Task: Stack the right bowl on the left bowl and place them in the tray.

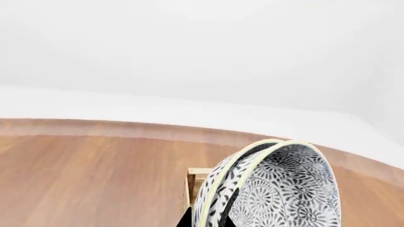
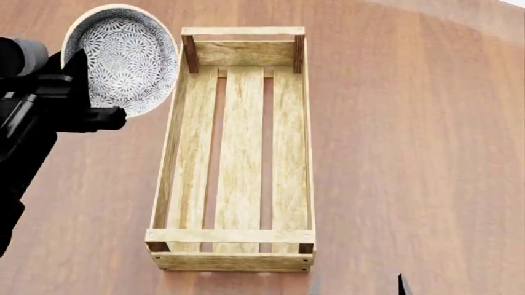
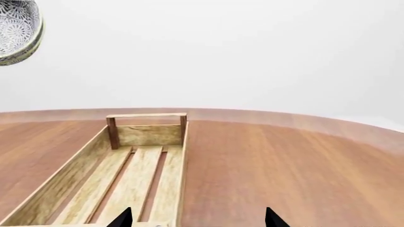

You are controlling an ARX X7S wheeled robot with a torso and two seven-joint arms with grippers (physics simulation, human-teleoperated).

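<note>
The left hand (image 2: 98, 114) pinches the stacked bowls (image 2: 123, 58) aloft just left of the tray (image 2: 238, 258), whose long axis runs away from the robot; the right hand (image 3: 197, 218) hangs spread.

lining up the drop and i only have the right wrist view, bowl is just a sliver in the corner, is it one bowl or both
Observer: Both. The left wrist view shows two nested bowls, rims side by side.
Operator: are they over the tray yet
Observer: Not yet. In the head view the bowls hang beside the tray, off its far left corner.
Operator: whats holding them
Observer: The left gripper, at the rim nearest the robot.
</note>
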